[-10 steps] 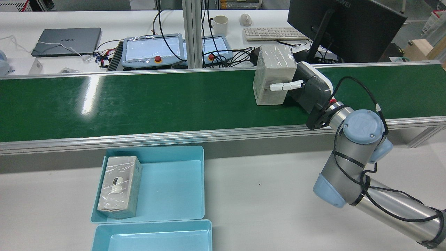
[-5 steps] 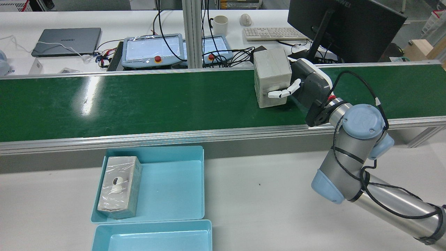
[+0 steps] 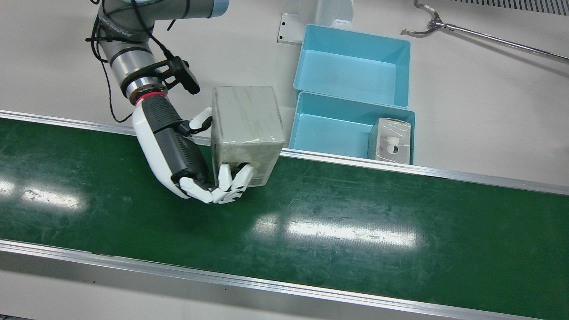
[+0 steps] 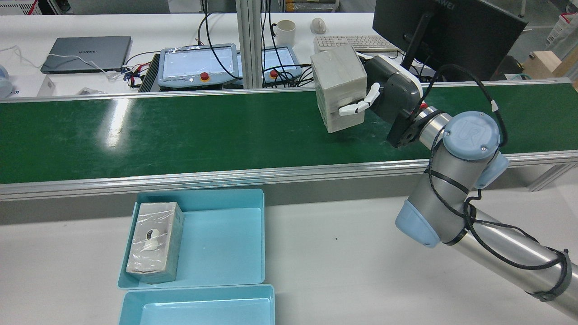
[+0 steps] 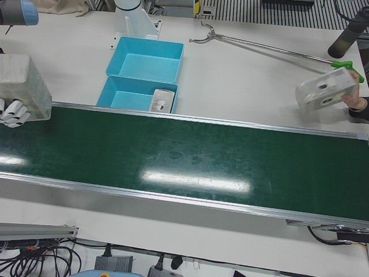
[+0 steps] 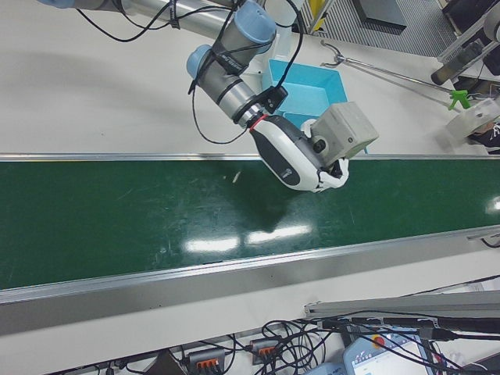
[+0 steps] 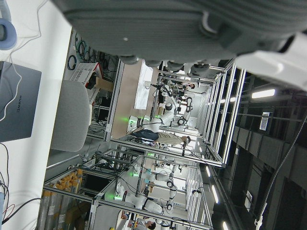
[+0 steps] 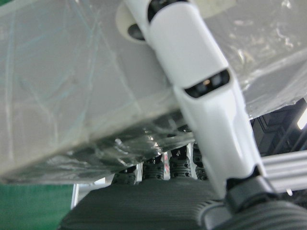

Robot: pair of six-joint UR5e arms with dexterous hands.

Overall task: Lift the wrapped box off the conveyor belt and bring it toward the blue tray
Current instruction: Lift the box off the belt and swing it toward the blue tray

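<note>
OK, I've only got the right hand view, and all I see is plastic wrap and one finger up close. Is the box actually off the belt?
Observer: Yes. In the rear view the right hand holds the wrapped box tilted and clear of the conveyor belt.
Operator: Where's the tray from there?
Observer: In the front view the nearer blue tray sits just off the belt's edge, beside the box, toward the robot's left.
Operator: Is it empty?
Observer: No. A second box lies at the end away from the hand; the rest of the floor is bare.
</note>
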